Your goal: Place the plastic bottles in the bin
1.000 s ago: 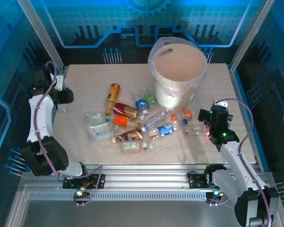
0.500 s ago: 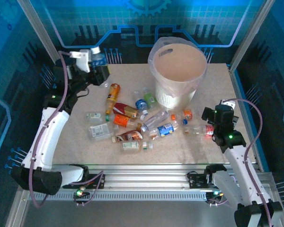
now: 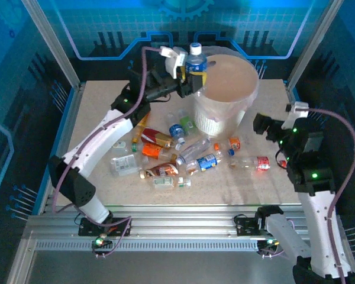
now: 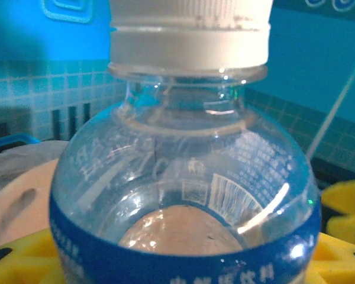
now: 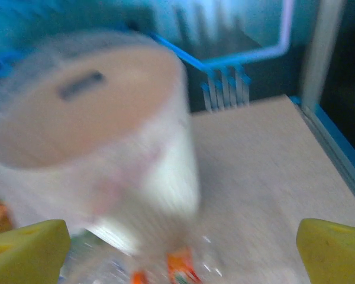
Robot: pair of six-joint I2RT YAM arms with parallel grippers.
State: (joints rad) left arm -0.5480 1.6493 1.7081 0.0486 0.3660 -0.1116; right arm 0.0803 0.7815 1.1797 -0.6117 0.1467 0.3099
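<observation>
Aloft, outstretched left pincer [image 3: 191,78] grips bottle [image 3: 196,58] over bin [image 3: 218,121] rim, right pincer [image 3: 262,125] agape

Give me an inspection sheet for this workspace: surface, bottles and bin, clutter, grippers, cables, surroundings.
Surface: beige speckled tabletop, level.
Job's things: white ribbed bin upright at the far side, bag-lined; about a dozen loose bottles lying in front of it; one blue-labelled bottle held at the bin's left rim.
Clutter: nothing seen.
Grippers: left gripper shut on the blue-labelled bottle; right gripper open, holding nothing, right of the bin.
Cables: left arm's purple cable and right arm's purple cable loop free of the bottles.
Surroundings: blue-lit panels, metal frame posts.
</observation>
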